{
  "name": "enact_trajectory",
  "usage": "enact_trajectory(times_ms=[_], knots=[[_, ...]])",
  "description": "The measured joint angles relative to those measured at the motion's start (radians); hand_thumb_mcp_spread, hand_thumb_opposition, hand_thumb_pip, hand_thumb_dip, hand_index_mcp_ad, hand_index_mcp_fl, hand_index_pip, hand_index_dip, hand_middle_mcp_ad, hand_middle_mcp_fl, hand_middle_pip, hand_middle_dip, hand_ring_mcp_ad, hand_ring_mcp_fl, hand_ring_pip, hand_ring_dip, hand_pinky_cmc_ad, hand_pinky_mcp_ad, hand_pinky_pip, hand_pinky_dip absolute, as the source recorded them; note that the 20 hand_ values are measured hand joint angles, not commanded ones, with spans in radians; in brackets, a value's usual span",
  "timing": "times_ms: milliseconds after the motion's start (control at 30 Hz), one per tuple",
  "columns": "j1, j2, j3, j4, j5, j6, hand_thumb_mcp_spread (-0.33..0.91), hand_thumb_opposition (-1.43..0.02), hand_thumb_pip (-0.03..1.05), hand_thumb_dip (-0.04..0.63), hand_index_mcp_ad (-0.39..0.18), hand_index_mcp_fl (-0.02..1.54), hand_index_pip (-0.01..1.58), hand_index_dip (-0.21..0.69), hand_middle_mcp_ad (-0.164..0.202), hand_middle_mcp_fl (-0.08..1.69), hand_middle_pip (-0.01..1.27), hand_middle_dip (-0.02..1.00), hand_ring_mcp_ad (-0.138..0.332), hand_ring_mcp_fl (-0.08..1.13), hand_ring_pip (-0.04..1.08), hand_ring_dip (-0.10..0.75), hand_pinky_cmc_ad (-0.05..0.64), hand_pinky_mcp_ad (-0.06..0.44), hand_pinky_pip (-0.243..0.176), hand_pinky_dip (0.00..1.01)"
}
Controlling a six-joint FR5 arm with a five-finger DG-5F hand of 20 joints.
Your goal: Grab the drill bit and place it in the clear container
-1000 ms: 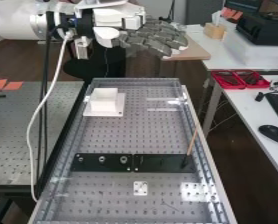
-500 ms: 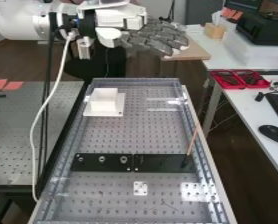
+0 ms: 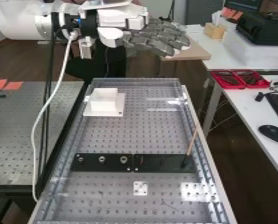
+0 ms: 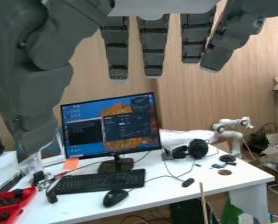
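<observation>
Well, the hand [image 3: 156,39] hangs above and beyond the black strip [image 3: 159,167], released, its fingers straight. A thin tan rod [image 3: 191,142], maybe the drill bit, I can't be sure, stands tilted at one end of the strip; a white block [image 3: 104,99] sits beyond it.

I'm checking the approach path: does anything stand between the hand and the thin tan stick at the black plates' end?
Nothing visible stands between the hand and the stick. In the high view, the white block sits left of that line.
</observation>
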Motion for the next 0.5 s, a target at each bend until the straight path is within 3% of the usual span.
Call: enact_trajectory(times_ms=[500], knots=[[-0.002,-0.002,0.0,0.004,-0.004,0.005,0.31,-0.72,0.45,0.175,-0.073,0.07,0.36,0.316,0.101,0.11,0.11,0.23,0.213,0.01,0.09,0.044,0.297,0.182,-0.108,0.38]])
